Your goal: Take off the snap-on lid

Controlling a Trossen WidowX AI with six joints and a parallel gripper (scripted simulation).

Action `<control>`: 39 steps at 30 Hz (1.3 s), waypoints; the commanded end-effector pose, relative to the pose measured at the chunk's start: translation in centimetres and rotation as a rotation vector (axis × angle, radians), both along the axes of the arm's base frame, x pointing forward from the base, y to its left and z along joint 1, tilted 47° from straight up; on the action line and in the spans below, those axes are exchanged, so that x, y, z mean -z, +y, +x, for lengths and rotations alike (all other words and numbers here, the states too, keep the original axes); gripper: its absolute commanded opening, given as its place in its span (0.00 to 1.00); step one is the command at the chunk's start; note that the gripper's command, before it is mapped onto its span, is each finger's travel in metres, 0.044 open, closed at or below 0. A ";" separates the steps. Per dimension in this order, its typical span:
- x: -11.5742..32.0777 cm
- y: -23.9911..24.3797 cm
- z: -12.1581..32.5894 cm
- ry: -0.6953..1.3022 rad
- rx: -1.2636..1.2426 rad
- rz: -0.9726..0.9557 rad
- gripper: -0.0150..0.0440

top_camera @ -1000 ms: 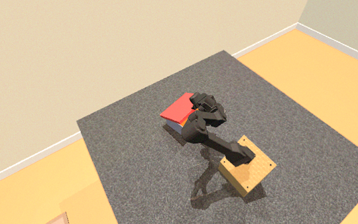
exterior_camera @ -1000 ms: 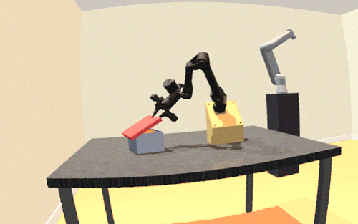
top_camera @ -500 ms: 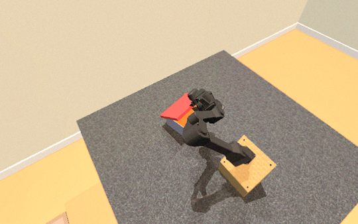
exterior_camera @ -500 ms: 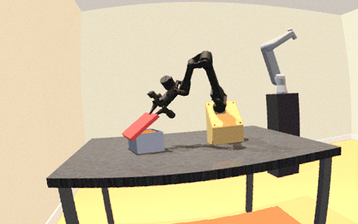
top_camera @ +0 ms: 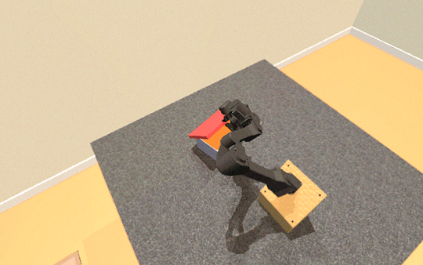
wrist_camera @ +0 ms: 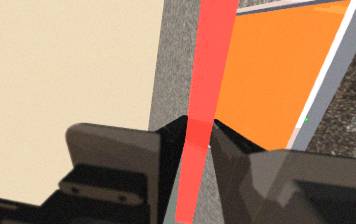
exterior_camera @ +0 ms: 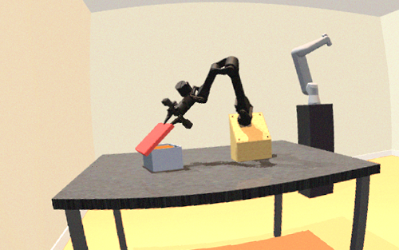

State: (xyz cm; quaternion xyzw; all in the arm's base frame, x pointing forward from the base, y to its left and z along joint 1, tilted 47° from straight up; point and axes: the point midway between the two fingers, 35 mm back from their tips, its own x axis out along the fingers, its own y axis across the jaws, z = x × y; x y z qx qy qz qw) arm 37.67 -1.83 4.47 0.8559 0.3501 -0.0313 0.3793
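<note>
The red lid [top_camera: 207, 126] [exterior_camera: 155, 138] [wrist_camera: 212, 50] is tilted steeply, its gripper-side edge raised and its far edge low beside the box's far side. My gripper [top_camera: 225, 120] [exterior_camera: 169, 123] [wrist_camera: 198, 122] is shut on the raised edge of the lid, with one finger on each side of it. The blue-grey storage box [top_camera: 207, 148] [exterior_camera: 168, 159] [wrist_camera: 332, 75] stands upright on the table, partly uncovered, and its orange inside [top_camera: 216, 139] [wrist_camera: 270, 75] shows. Whether the lid's low edge touches the box is unclear.
The dark grey table [top_camera: 174, 213] [exterior_camera: 209, 179] bears the box and a yellow wooden block [top_camera: 307, 199] [exterior_camera: 251, 151] under my arm's base. A grey arm [exterior_camera: 303, 71] stands on a black pedestal [exterior_camera: 316, 125] behind the table. A wall runs beyond the box's side of the table.
</note>
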 end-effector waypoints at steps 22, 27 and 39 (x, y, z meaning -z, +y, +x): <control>-2.6 -2.7 0.2 -0.016 0.005 -0.010 0.25; -3.1 -3.1 0.2 -0.016 0.005 -0.010 0.25; -3.7 -1.9 -0.5 -0.016 0.005 -0.009 0.25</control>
